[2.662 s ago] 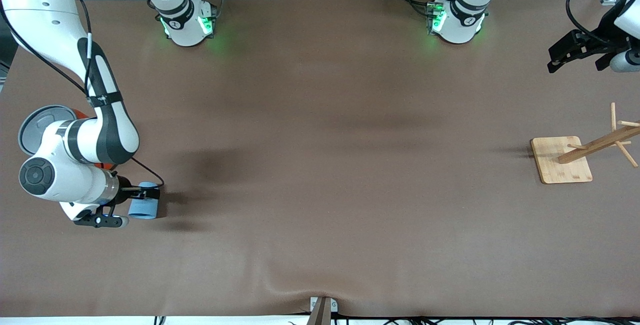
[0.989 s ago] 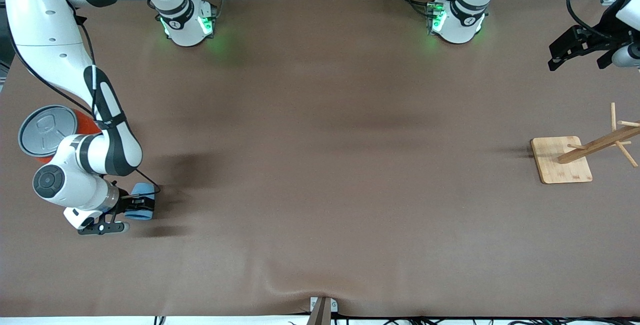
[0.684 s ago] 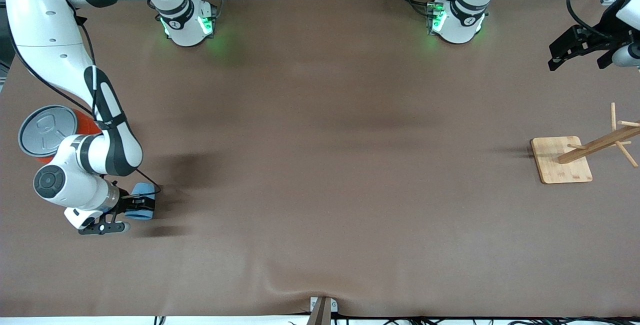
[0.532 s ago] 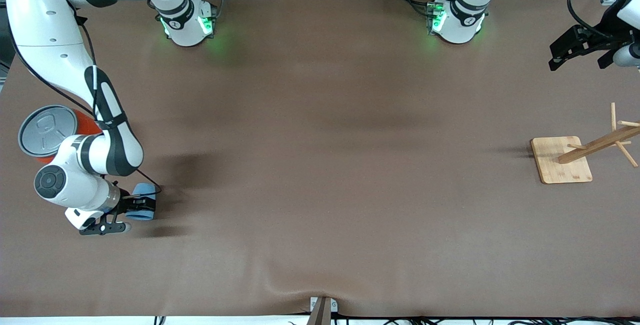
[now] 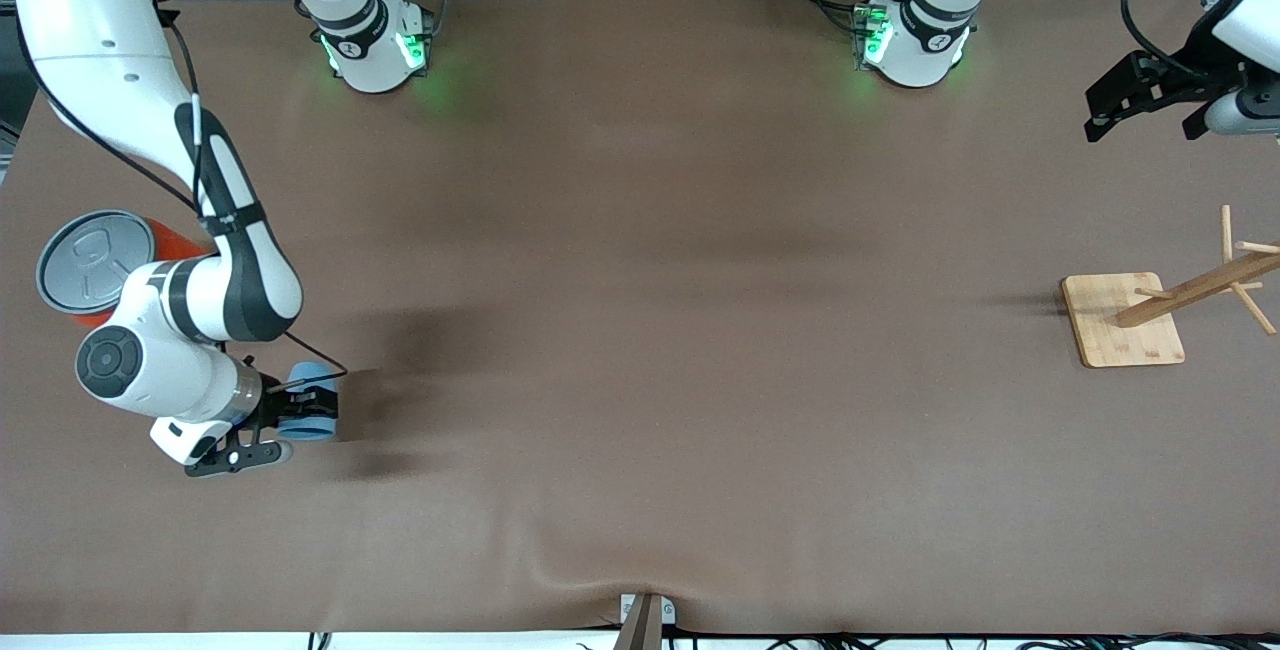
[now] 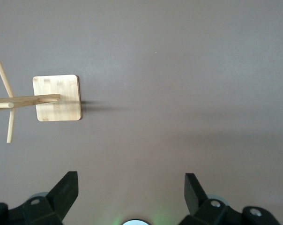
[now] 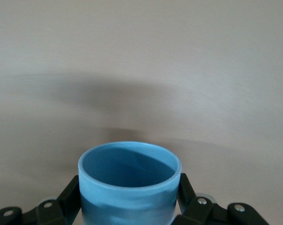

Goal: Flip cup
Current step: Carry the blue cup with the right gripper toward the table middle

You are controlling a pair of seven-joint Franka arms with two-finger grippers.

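The light-blue cup [image 5: 318, 376] is held on its side in my right gripper [image 5: 310, 410], low over the table at the right arm's end. In the right wrist view the cup [image 7: 130, 161] fills the space between the jaws of the right gripper [image 7: 130, 199], its open mouth facing toward the wrist camera, and both black fingers [image 7: 70, 194] press on its sides. My left gripper [image 5: 1140, 102] is open and empty, waiting high over the left arm's end of the table. It also shows in the left wrist view [image 6: 130, 190].
A large orange can with a grey lid [image 5: 92, 260] stands beside the right arm's wrist, farther from the front camera than the cup. A wooden peg rack on a square base [image 5: 1122, 322] stands at the left arm's end, and shows in the left wrist view [image 6: 57, 97].
My right gripper has carried the cup a little toward the middle of the table. The left gripper has shifted slightly.
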